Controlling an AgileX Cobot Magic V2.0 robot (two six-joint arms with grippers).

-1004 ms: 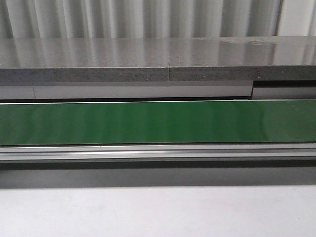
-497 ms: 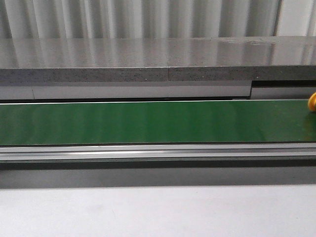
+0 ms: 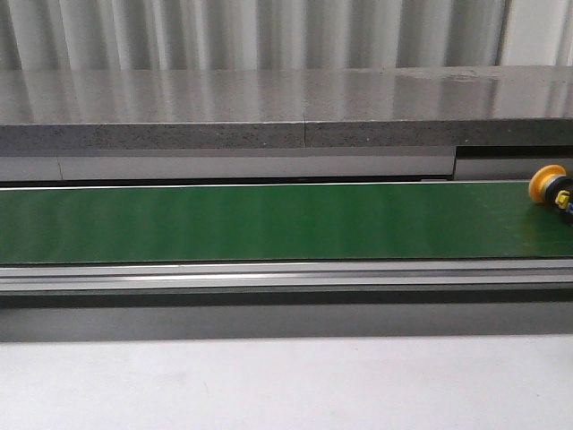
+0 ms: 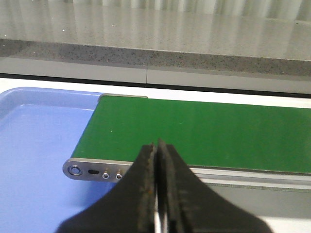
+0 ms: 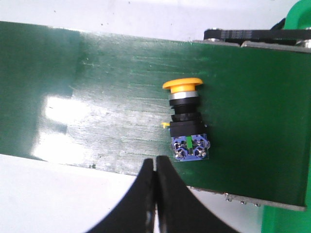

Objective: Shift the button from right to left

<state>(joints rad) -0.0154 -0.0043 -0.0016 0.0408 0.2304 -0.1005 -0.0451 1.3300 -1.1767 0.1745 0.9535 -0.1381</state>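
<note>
The button lies on its side on the green conveyor belt at the far right edge of the front view, its yellow-orange cap facing left. The right wrist view shows it whole: yellow cap, black body, blue contact block. My right gripper is shut and empty, hovering just beside the button's blue end, apart from it. My left gripper is shut and empty over the near edge of the belt's left end. Neither gripper shows in the front view.
A blue tray sits at the belt's left end. A grey stone ledge runs behind the belt and a metal rail along its front. A green plastic part stands at the belt's right end.
The button has come into the front view from the right edge, moving left along the belt. Earlier the belt was bare.
</note>
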